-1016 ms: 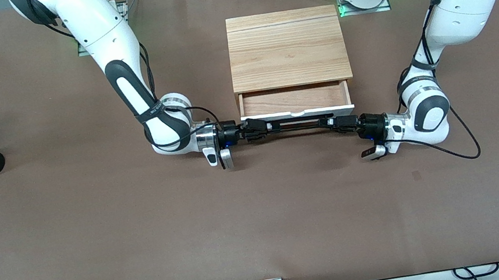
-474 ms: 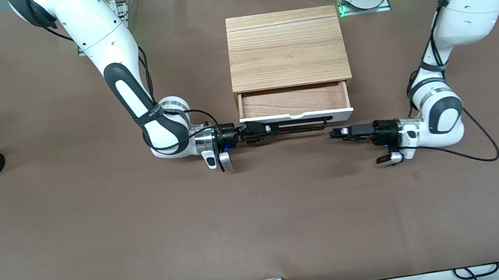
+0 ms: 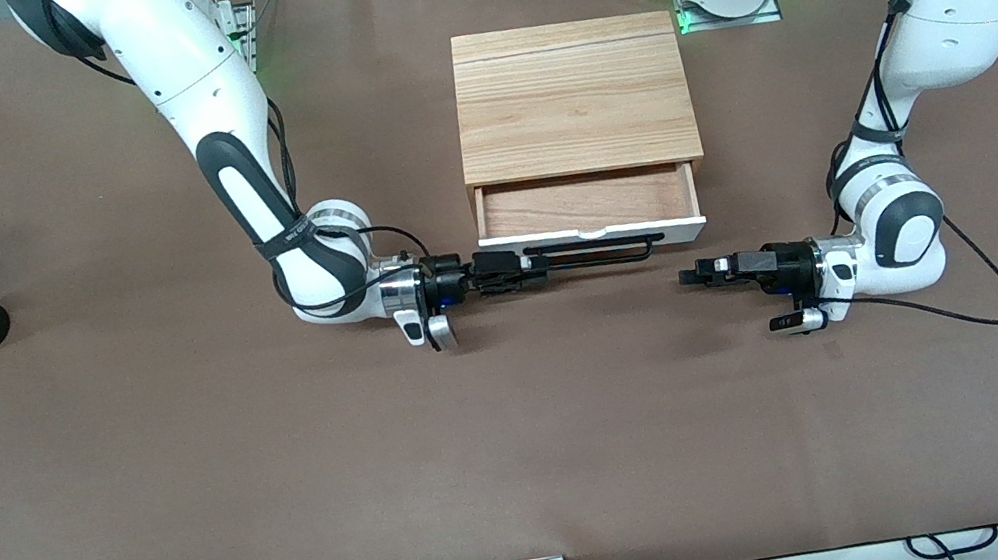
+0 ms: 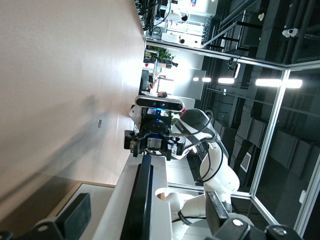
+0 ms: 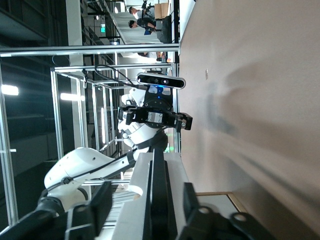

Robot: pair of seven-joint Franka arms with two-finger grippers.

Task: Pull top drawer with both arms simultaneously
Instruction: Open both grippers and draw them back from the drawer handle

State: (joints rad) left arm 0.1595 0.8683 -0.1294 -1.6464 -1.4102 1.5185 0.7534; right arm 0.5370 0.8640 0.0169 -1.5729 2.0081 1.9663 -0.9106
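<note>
1. Brown bench [image 3: 190, 494]: I see the top drawer [image 3: 585, 203] pulled partly out of its box [image 3: 572, 95].
2. Right pincer [image 3: 535, 266] straddles the handle [image 3: 596, 251], fingers spread.
3. Left pincer [image 3: 689, 275] hovers free at the handle's four o'clock, spread wide.

The left gripper [image 3: 693, 274] has let go of the black bar handle [image 3: 595, 250] it clasped a second ago and drawn away toward the left arm's end of the table, its fingers now parted and clear of the top drawer [image 3: 586, 207]; the right gripper [image 3: 537, 266] has slid back along the handle toward the right arm's end, now at the bar's very end; the drawer front sits marginally nearer to the front camera than a second ago.
</note>
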